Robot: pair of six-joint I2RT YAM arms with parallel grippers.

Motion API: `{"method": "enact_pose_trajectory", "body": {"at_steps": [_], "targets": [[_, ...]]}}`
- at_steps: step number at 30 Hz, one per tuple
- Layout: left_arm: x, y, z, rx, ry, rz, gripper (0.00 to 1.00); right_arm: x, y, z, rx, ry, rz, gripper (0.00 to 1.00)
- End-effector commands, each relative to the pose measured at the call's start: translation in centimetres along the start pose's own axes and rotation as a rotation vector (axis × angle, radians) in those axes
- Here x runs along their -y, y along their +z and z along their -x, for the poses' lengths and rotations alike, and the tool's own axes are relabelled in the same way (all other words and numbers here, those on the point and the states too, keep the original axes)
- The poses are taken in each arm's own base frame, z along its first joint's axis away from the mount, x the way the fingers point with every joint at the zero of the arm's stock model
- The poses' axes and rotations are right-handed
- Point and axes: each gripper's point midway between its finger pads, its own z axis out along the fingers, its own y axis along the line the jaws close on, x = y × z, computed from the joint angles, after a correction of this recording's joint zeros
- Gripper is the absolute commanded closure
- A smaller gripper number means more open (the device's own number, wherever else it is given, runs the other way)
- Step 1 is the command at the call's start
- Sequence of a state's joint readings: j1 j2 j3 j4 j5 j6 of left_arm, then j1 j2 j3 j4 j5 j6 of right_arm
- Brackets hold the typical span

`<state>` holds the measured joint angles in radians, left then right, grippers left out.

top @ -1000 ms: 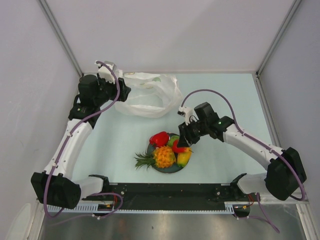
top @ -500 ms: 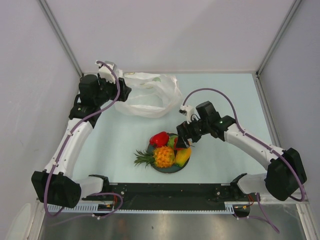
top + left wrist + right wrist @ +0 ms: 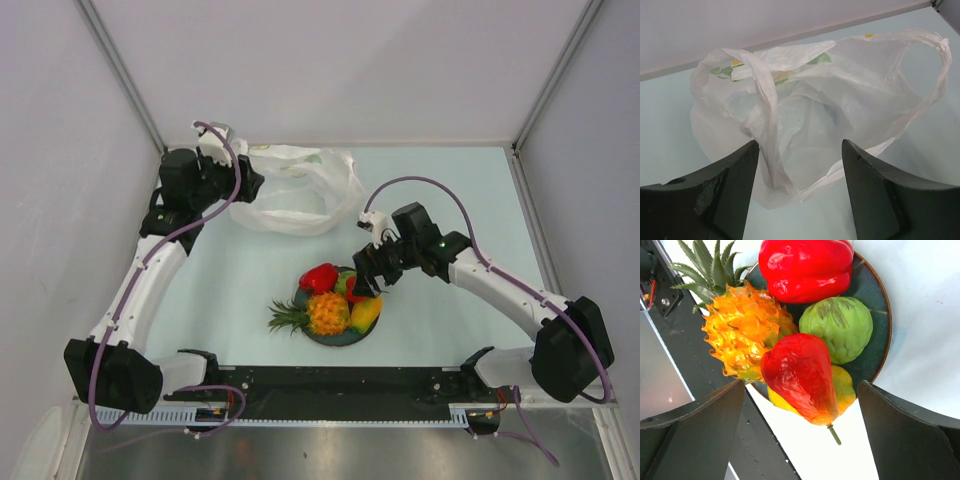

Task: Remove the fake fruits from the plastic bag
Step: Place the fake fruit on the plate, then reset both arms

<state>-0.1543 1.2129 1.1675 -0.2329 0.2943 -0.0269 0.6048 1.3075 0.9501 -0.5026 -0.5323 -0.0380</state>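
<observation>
Top view: plastic bag (image 3: 295, 190) lies slack at the far left, well apart from the plate (image 3: 338, 341) heaped with fake fruits (image 3: 330, 312). Left wrist: left gripper (image 3: 800, 150), fingers wide and empty, faces the bag's handle; no fruit shows inside, so emptying looks done. Right wrist: right gripper (image 3: 801, 390), wide and empty, hovers over the fruits; next, lift clear without toppling them.

Your overhead view looks down from above and behind onto the whole table (image 3: 250, 290). Your left wrist view faces the plastic bag (image 3: 840, 100) from close; your right wrist view looks closely down on the plate (image 3: 877, 305). Overhead shares both
</observation>
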Motion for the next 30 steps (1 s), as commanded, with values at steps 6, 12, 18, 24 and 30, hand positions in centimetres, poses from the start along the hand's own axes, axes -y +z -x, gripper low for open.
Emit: {"method": "enact_pose_trajectory", "body": {"at_steps": [6, 12, 18, 24, 30], "targets": [[-0.1, 0.0, 0.4, 0.031, 0.001, -0.005, 0.27, 0.6, -0.1, 1.9, 0.064, -0.060, -0.027, 0.00], [-0.4, 0.0, 1.9, 0.050, 0.025, 0.004, 0.23, 0.5, -3.2, 6.1, 0.150, -0.072, 0.022, 0.00], [-0.1, -1.4, 5.7, 0.124, 0.097, 0.002, 0.00, 4.2, -7.0, 9.7, 0.284, -0.044, -0.150, 0.00], [-4.2, -4.8, 7.5, 0.160, 0.102, 0.200, 0.00, 13.2, -11.1, 10.9, 0.391, 0.254, -0.525, 0.00], [-7.9, -8.4, 3.5, 0.089, 0.074, 0.416, 0.00, 15.7, -13.9, 10.1, 0.457, 0.411, -0.641, 0.00]]}}
